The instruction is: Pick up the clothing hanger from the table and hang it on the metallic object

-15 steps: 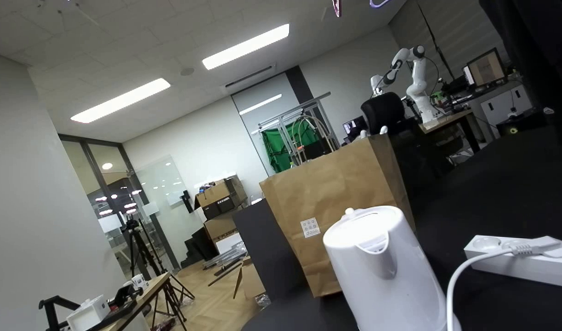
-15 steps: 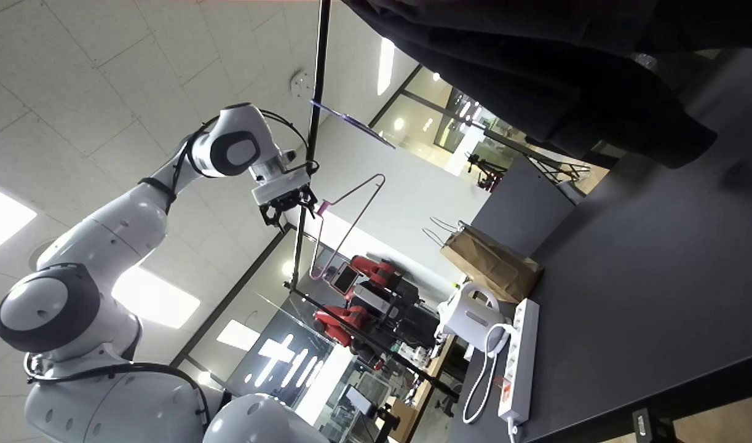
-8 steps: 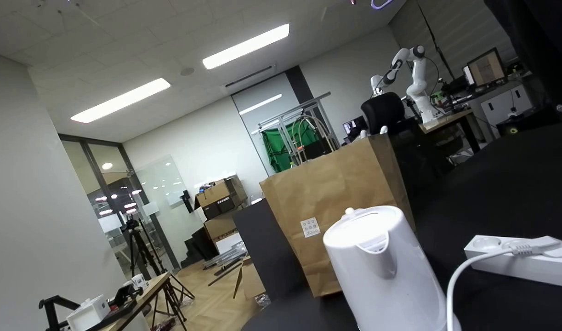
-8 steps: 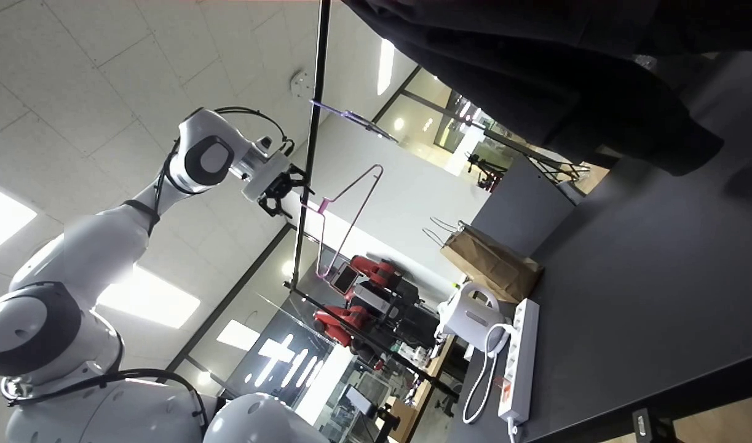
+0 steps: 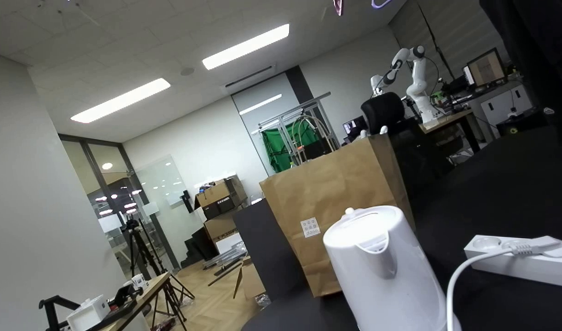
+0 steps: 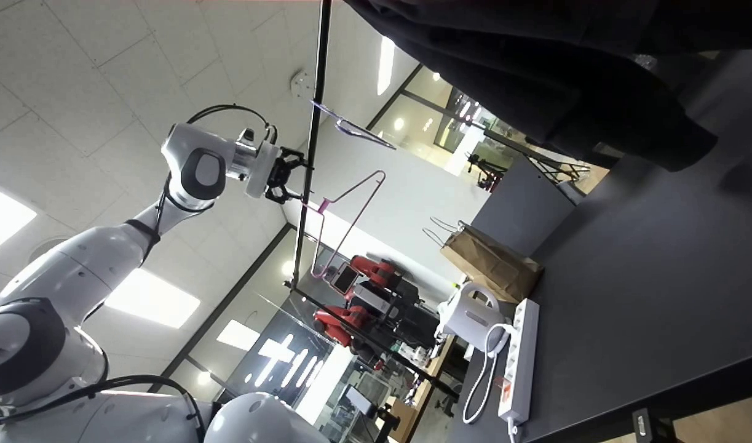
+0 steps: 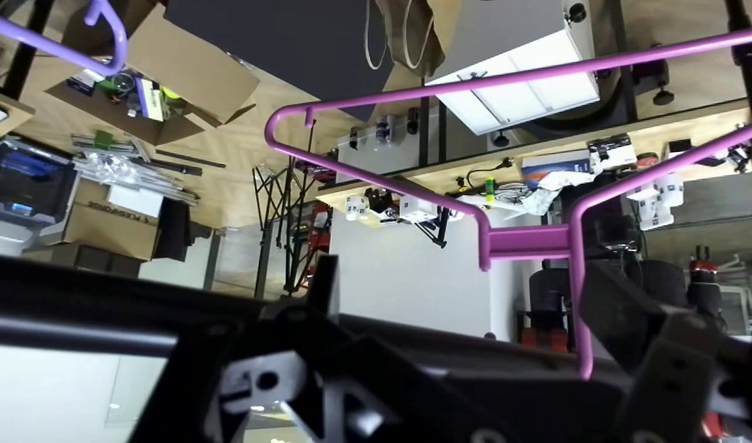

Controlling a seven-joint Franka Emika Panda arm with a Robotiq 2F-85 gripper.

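The pink clothing hanger [image 6: 324,205] hangs from a long dark pole [image 6: 317,92], which seems to be the metallic object. In the wrist view, upside down, the stem of the hanger [image 7: 529,242] runs over the near side of the pole [image 7: 105,307], and a small pink tip shows beyond it. Just a bit of the hanger [image 5: 338,7] enters an exterior view at the top. My gripper [image 6: 307,182] is open and faces the pole, its fingers [image 7: 324,283] wide apart. The stem lies close beside one finger; whether they touch I cannot tell.
A purple hanger [image 6: 351,126] hangs farther along the pole. Dark clothing [image 6: 535,74] fills the upper right. On the black table [image 6: 628,277] stand a brown paper bag [image 6: 489,261], a white kettle [image 6: 474,317] and a white power strip [image 6: 520,363].
In an exterior view my gripper has moved slightly up, turning from a downward tilt to face the pole. The pink hanger has swung a little and back. The gripper has stayed open.
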